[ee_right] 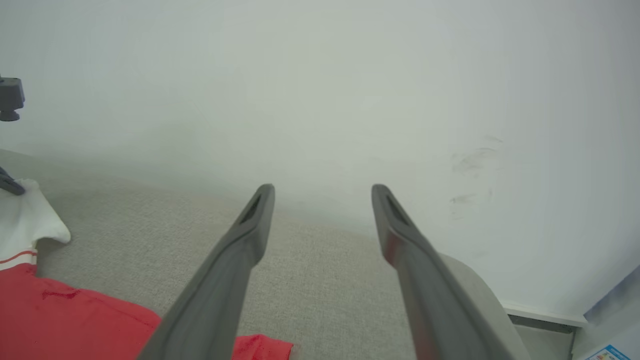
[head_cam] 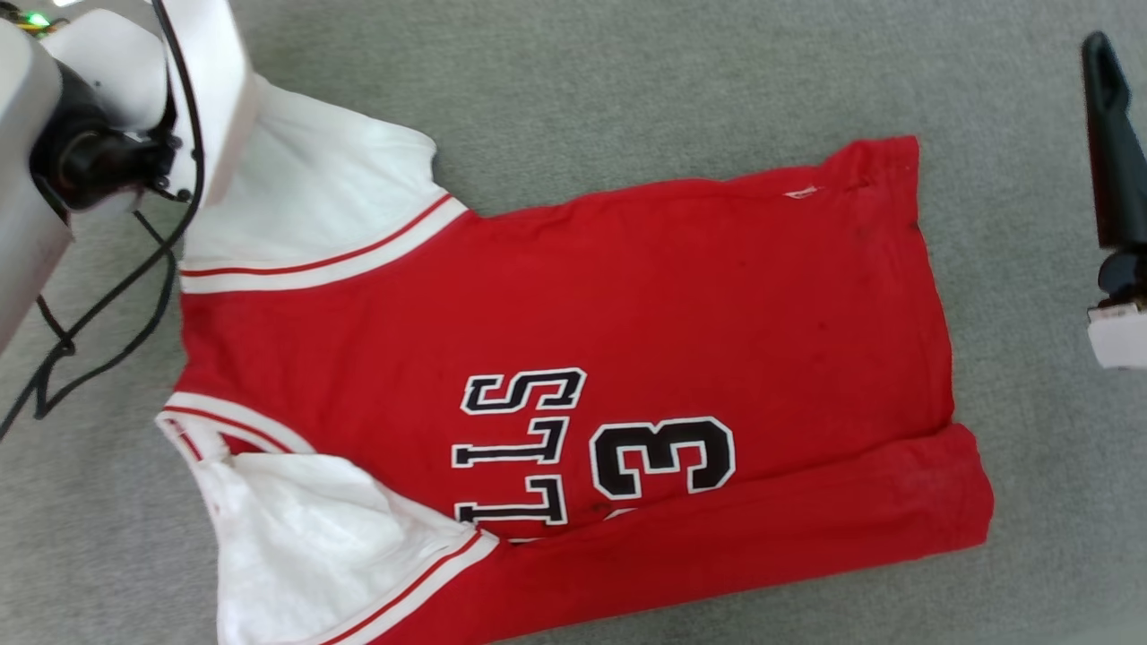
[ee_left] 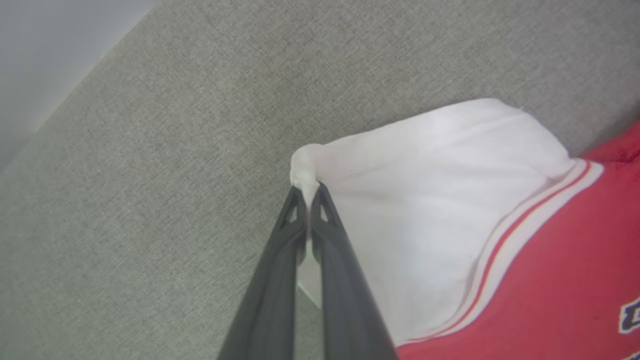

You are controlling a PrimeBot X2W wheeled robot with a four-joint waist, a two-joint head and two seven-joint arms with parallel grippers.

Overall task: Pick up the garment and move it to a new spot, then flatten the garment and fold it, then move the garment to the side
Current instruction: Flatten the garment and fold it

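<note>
The garment (head_cam: 573, 358), a red jersey with white sleeves, striped trim and a black number 3, lies spread on the grey surface with its collar toward the left. Its near side is folded over along the bottom. In the left wrist view my left gripper (ee_left: 306, 192) is shut on the outer corner of the far white sleeve (ee_left: 425, 200), which bunches at the fingertips. My pale left forearm (head_cam: 211, 90) covers that sleeve end in the head view. My right gripper (ee_right: 322, 195) stands open and holds nothing, off beyond the hem, with one dark finger (head_cam: 1114, 152) at the right edge.
A grey fabric surface (head_cam: 627, 81) lies under everything. A white wall (ee_right: 320, 90) rises behind it. Its rounded edge (ee_right: 475, 280) sits just right of my right fingers. Black cables (head_cam: 90, 340) hang by my left arm.
</note>
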